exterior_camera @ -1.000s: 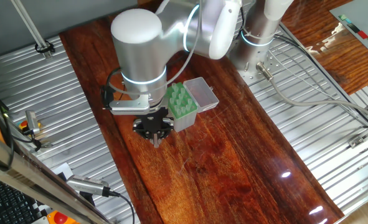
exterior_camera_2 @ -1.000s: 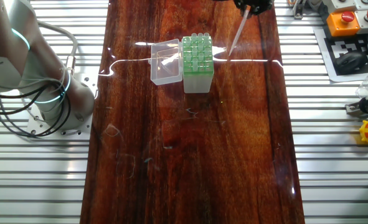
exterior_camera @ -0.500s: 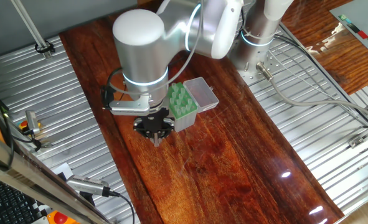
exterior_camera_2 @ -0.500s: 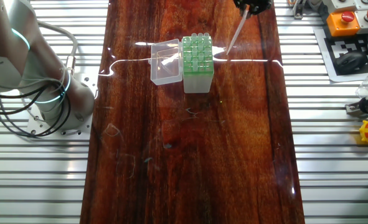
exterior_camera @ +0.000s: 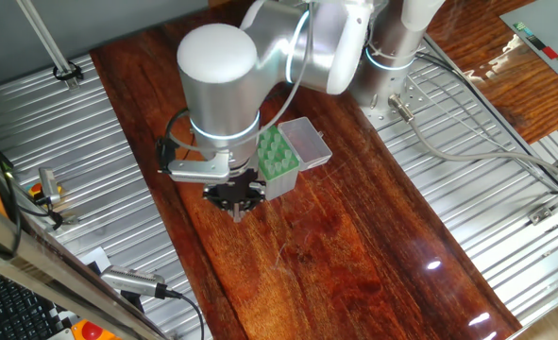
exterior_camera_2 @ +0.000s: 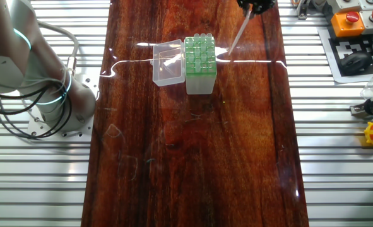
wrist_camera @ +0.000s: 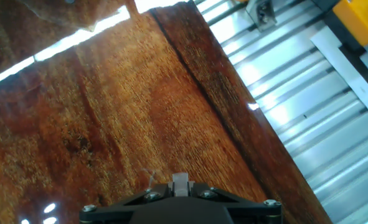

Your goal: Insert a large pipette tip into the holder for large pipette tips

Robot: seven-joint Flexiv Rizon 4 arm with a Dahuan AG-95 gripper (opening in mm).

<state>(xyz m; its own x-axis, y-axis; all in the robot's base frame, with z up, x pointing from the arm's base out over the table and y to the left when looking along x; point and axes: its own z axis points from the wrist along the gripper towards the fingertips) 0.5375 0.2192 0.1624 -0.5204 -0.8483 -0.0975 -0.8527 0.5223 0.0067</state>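
Large pipette tip [exterior_camera_2: 235, 36]: picked up, pinched in closed fingers of gripper [exterior_camera_2: 254, 7], slanting above bench [exterior_camera_2: 192, 157], at 2 o'clock from holder [exterior_camera_2: 199, 57]. Remaining: align over hole, insert.

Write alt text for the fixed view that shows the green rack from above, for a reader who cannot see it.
At the top edge, the hand holds a clear large pipette tip slanting down toward the holder, a green-topped box on a dark wooden table. Its translucent lid lies open on the side away from the tip.
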